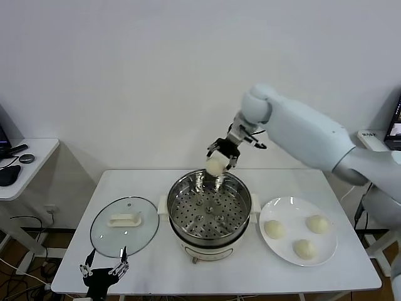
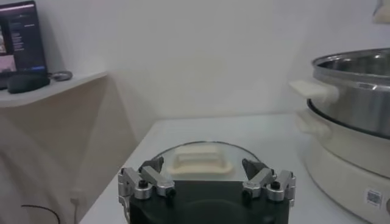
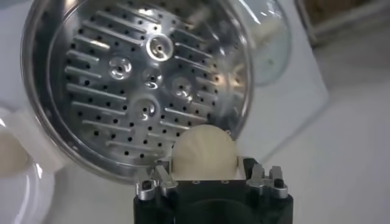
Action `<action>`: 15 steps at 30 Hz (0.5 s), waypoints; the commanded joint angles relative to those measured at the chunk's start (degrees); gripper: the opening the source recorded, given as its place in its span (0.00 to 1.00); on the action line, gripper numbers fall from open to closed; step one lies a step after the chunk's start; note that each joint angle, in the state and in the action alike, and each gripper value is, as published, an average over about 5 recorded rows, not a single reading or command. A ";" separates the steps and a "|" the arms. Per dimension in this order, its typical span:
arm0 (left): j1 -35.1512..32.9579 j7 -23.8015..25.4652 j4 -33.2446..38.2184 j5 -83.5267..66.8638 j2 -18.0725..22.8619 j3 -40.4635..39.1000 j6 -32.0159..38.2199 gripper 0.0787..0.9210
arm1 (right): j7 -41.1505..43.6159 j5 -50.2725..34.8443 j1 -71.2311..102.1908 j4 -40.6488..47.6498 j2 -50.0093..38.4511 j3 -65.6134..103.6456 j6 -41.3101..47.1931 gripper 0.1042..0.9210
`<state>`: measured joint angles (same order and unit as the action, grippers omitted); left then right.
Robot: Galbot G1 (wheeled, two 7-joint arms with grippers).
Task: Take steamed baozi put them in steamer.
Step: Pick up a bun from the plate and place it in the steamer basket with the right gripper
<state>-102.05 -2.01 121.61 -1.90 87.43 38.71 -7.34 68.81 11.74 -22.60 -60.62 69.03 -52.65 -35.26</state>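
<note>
My right gripper point(image 1: 218, 160) is shut on a cream-white baozi point(image 1: 215, 165) and holds it in the air above the far rim of the steamer point(image 1: 238, 188). In the right wrist view the baozi point(image 3: 203, 153) sits between the jaws over the steamer's perforated tray point(image 3: 137, 91), which holds no buns. Three more baozi point(image 1: 274, 229) point(image 1: 317, 223) point(image 1: 305, 249) lie on the white plate point(image 1: 285, 207) to the right of the steamer. My left gripper point(image 1: 104, 269) is open and empty, low at the table's front left edge, in front of the glass lid.
The round glass lid point(image 1: 123, 226) with a white handle lies flat on the table left of the steamer; it also shows in the left wrist view point(image 2: 198, 159). A side table point(image 1: 25, 160) with dark objects stands at the far left.
</note>
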 commanded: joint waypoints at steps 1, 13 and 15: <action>-0.11 -0.04 0.03 -0.03 0.07 -0.02 -0.09 0.88 | -4.14 7.63 0.91 -1.22 3.15 -3.33 -8.52 0.68; 0.58 -0.01 -1.30 -0.20 0.14 -0.41 -0.12 0.88 | -6.85 13.98 4.83 1.20 4.45 -1.27 -7.76 0.68; 0.63 0.04 -1.23 -0.23 0.16 -0.41 -0.16 0.88 | -7.70 15.18 5.18 1.90 4.56 -1.06 -7.33 0.68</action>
<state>-101.41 -1.98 120.54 -2.15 87.57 38.32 -7.47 63.78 20.71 -19.15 -59.78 72.55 -54.28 -41.08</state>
